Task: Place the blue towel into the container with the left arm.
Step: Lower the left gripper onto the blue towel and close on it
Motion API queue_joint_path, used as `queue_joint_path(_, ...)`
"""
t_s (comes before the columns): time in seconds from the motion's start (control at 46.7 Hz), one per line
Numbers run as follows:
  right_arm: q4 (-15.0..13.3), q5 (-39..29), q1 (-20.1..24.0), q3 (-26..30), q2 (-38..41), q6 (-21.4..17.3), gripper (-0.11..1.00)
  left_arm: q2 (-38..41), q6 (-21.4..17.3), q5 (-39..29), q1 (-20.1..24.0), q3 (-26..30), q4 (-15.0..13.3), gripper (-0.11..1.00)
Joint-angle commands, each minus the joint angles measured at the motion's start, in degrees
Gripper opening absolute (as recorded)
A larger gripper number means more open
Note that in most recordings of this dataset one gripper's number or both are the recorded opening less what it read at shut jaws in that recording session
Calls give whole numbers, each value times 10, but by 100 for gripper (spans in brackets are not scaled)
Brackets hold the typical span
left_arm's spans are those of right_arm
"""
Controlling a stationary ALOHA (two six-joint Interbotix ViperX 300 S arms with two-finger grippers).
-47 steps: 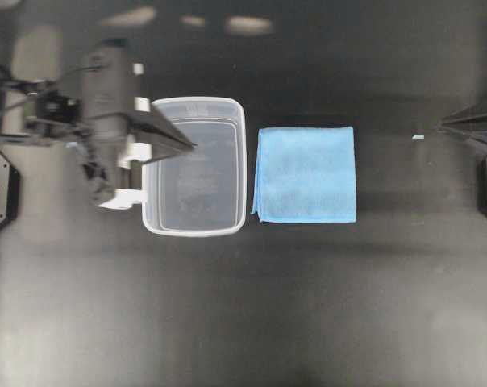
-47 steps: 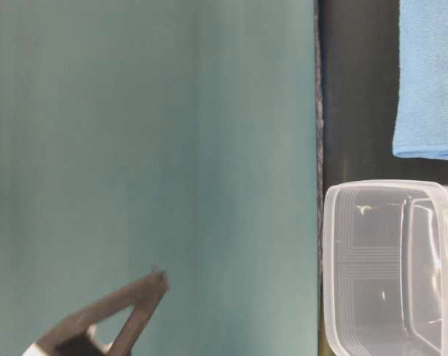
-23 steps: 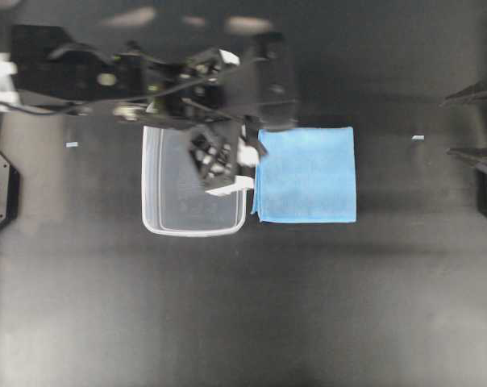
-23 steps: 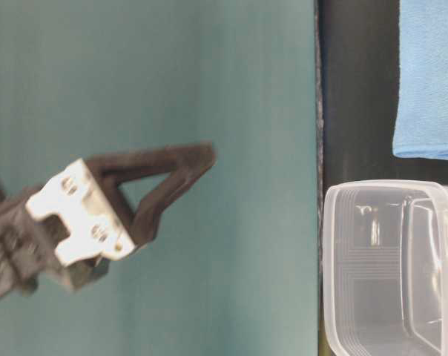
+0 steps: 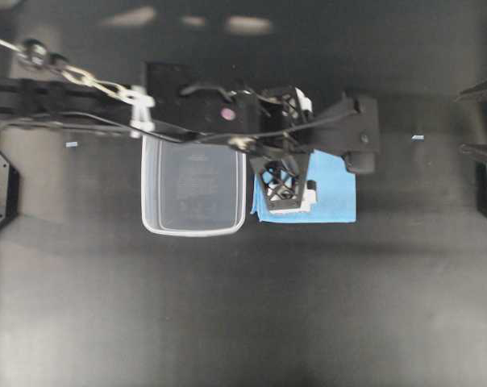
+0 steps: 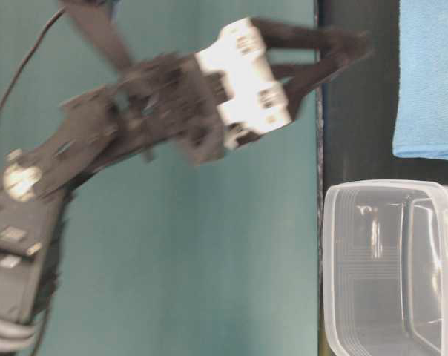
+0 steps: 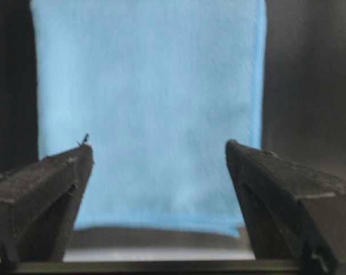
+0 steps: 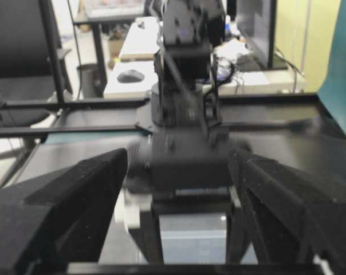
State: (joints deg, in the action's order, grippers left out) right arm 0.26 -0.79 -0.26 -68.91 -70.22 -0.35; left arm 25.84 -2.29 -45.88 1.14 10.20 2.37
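Black worktop [image 5: 243, 306]; the blue towel [image 7: 147, 109] lies flat right below the left arm's [image 5: 66, 89] spread, empty fingers [image 7: 44, 183]; container [image 5: 193, 181] just beside.

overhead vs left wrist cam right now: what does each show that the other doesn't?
Overhead only: the container empty beside the towel, the left arm stretched across above it, and the right tool parked at the right edge. Left wrist only: the left tool with its jaws spread wide, the gap framing the cloth below. Both: the blue towel lying flat on the black table, not gripped.
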Motion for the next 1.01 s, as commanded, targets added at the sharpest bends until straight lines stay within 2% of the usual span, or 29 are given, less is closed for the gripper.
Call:
queue_joint_path(0.0,2,-8,-1,8,-4,1,70,25,-5,2,0,19,2,90)
queue_joint_path(0.214,3,-21,0,9,-28,1,70,78,-5,5,-2,35,2,90)
queue_joint_path(0.45,2,-36,-1,9,-37,1,70,102,-2,8,-4,33,2,89)
queue_joint_path(0.621,2,-36,-1,9,-37,1,70,106,0,4,-3,34,3,83)
queue_joint_path(0.686,2,-36,-1,8,-37,0,70,106,1,0,-4,34,2,77)
queue_joint_path(0.793,2,-36,-1,8,-37,0,70,106,1,-11,-8,35,2,53)
queue_joint_path(0.921,2,-36,0,8,-37,0,70,104,-4,-16,-13,40,3,19)
queue_joint_path(0.986,2,-36,-1,8,-37,0,70,102,-4,-19,-13,44,2,7)
